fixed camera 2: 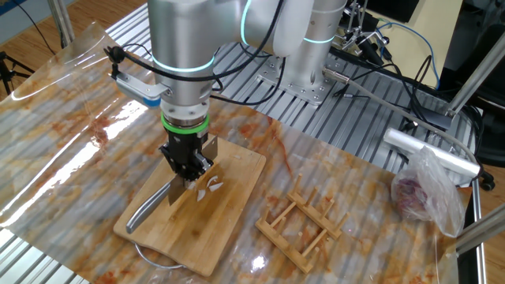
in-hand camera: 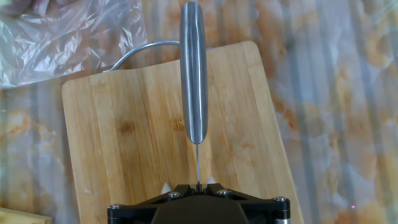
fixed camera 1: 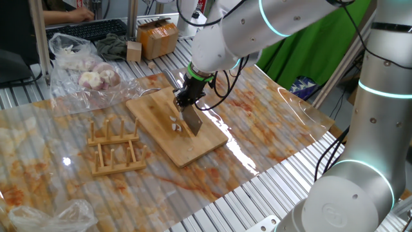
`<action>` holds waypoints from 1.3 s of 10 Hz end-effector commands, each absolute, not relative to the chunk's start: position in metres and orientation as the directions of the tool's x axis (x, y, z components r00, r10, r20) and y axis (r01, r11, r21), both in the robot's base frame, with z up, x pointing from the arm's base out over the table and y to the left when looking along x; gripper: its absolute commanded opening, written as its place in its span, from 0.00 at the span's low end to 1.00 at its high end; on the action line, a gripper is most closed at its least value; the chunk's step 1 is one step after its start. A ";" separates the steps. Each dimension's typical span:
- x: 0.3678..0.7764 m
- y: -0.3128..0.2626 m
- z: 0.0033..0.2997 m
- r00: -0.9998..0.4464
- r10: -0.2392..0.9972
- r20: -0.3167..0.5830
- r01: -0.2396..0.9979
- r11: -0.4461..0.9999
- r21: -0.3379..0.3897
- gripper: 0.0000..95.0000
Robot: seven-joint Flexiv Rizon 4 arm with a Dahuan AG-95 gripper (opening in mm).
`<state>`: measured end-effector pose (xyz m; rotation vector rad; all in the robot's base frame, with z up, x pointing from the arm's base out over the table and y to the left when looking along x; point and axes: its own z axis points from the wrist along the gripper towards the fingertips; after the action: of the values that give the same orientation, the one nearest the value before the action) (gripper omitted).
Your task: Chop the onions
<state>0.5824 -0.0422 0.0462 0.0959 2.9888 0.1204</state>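
A few small white onion pieces (fixed camera 1: 175,124) lie on the wooden cutting board (fixed camera 1: 161,138), right beside the knife blade (fixed camera 1: 192,121). My gripper (fixed camera 1: 187,96) is shut on the knife's spine and holds the blade upright, edge down on or just above the board. In the other fixed view the gripper (fixed camera 2: 188,170) stands over the onion pieces (fixed camera 2: 209,187), and the steel handle (fixed camera 2: 146,209) points toward the board's (fixed camera 2: 229,170) near corner. In the hand view the handle (in-hand camera: 193,74) runs away from the gripper (in-hand camera: 197,185), with white onion tips (in-hand camera: 166,186) beside the fingers.
A wooden peg rack (fixed camera 1: 116,145) stands left of the board, also seen in the other fixed view (fixed camera 2: 304,221). A clear plastic bag of whole bulbs (fixed camera 1: 90,74) lies at the back left. A cardboard box (fixed camera 1: 158,35) sits behind. A wrinkled clear sheet (fixed camera 1: 270,116) covers the table.
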 end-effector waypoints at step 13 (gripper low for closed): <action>0.577 -0.038 0.038 -0.984 0.092 -0.150 0.080 0.994 0.079 0.00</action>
<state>0.5781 -0.0372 0.0370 0.1296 2.9849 0.1136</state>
